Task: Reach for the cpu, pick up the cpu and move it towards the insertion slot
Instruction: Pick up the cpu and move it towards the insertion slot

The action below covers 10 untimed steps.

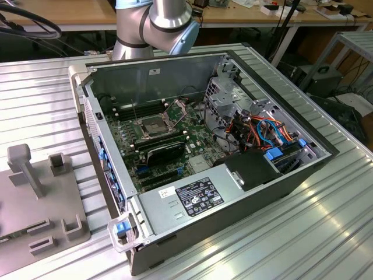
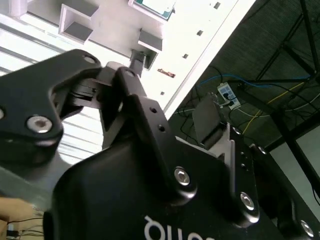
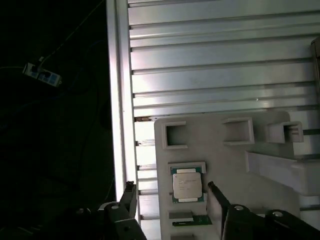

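The fingers [image 3: 218, 197] are standing released in the first wrist view, spread wide and gripping nothing. The cpu [image 3: 187, 185] is lying flat between them with its silver-grey face turned up, nearer to one finger than to the other. How high above it the fingertips are hanging cannot be told.

The cpu is resting in a shallow square pocket of the grey fixture [image 3: 225, 165]. Beyond the fingertips, three open-sided notches [image 3: 175, 135] are lining the fixture's far edge. Back toward the roots of the fingers, a small green board [image 3: 192, 220] is sitting just beside the cpu's pocket. The fixture is lying on the ribbed aluminium worktop [image 3: 215, 65], which is stretching away past the fingertips.

In the exterior view the insertion slot [image 1: 152, 125] is sitting on the green motherboard [image 1: 195, 131] inside the open computer case [image 1: 175, 70], with its hinged plate [image 1: 175, 108] standing raised. The case is resting on the worktop to the exterior view's right of the grey fixture. The slot is therefore lying well apart from the pocket that the fingers are straddling. The robot arm [image 1: 152, 23] is rising behind the case.
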Available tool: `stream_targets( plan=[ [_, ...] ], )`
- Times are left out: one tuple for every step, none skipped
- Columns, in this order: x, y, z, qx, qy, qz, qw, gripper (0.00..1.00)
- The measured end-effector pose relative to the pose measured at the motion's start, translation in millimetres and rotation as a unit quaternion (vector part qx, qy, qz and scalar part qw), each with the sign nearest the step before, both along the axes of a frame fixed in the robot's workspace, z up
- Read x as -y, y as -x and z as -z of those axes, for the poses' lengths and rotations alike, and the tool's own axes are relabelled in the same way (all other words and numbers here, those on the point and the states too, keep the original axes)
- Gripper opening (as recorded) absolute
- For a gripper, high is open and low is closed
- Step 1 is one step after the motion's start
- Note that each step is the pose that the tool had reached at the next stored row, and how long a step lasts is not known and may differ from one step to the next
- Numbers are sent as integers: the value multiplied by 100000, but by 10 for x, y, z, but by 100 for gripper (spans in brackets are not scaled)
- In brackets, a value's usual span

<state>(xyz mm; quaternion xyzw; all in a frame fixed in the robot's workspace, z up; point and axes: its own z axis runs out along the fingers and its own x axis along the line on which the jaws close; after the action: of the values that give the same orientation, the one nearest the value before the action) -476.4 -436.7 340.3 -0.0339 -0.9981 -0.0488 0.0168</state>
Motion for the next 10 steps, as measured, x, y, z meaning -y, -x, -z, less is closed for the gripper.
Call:
stream_targets(
  plan=[
    [0, 0, 0, -1, 0, -53, 100000, 72],
    [0, -1, 113, -250, 35, -2613, 99966, 90],
    [0, -10, 199, -266, 67, -4275, 99908, 90],
    [0, -11, 311, -261, 67, -4687, 99890, 90],
    [4, -21, 448, -303, 519, -6121, 99811, 75],
    [5, -22, 475, -302, 544, -6317, 99798, 75],
    [5, -23, 492, -300, 551, -6424, 99791, 75],
    [6, -23, 511, -302, 552, -6531, 99785, 75],
    [6, -24, 536, -303, 558, -6670, 99775, 75],
    [6, -26, 567, -302, 559, -6880, 99761, 75]
  ],
)
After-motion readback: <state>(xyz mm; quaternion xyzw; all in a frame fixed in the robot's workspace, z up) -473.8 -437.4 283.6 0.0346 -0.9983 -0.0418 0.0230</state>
